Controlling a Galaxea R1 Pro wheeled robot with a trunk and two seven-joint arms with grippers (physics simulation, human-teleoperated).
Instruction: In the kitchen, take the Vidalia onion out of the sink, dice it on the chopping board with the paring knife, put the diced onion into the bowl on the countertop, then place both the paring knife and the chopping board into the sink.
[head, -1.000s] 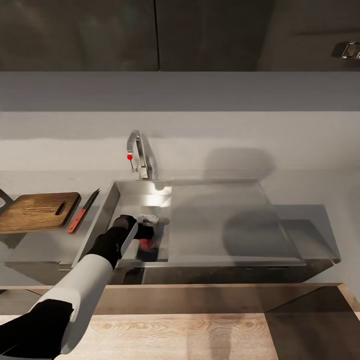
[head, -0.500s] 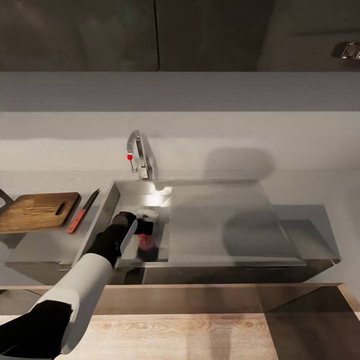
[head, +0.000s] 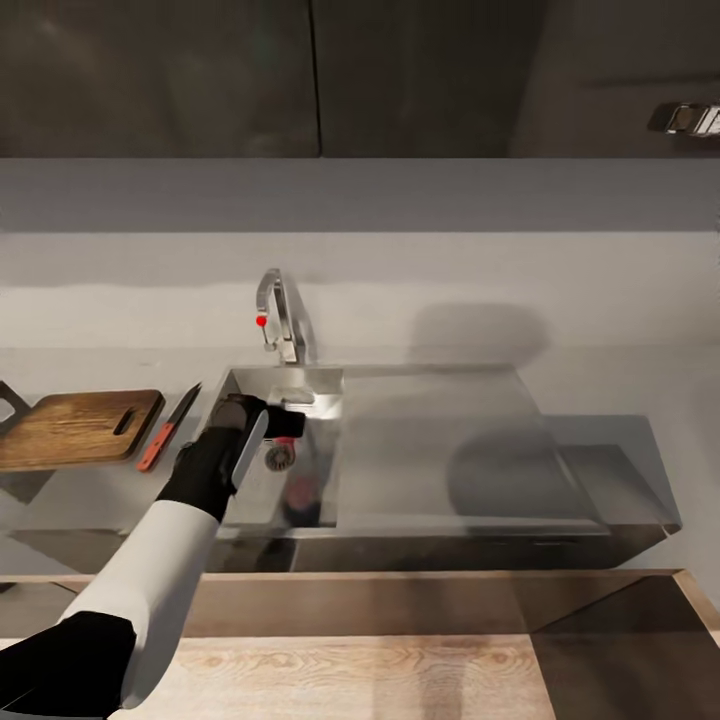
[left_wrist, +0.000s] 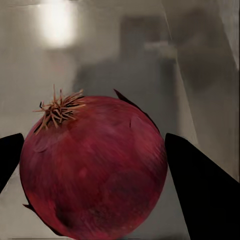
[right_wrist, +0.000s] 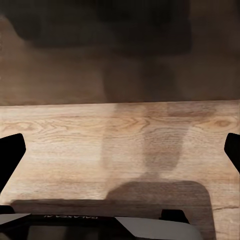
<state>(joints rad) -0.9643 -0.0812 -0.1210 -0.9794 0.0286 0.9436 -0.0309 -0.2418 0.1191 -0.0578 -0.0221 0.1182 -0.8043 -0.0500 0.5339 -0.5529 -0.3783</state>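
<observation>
We found the left gripper (left_wrist: 95, 165) clamped on the Vidalia onion (left_wrist: 92, 167) above the sink (head: 440, 440), evidently for transfer to the chopping board (head: 75, 428) beside the paring knife (head: 167, 427). The right gripper (right_wrist: 120, 150) hung spread, empty, above wooden flooring (right_wrist: 120, 135).

Grey glossy countertop (head: 90, 500) running along wall, carrying inset steel sink (head: 450, 440) with faucet (head: 280, 315). Chopping board (head: 75, 428) lying flat on countertop left of sink; paring knife (head: 168, 428) lying just beside board, between board and sink, apart from both.
</observation>
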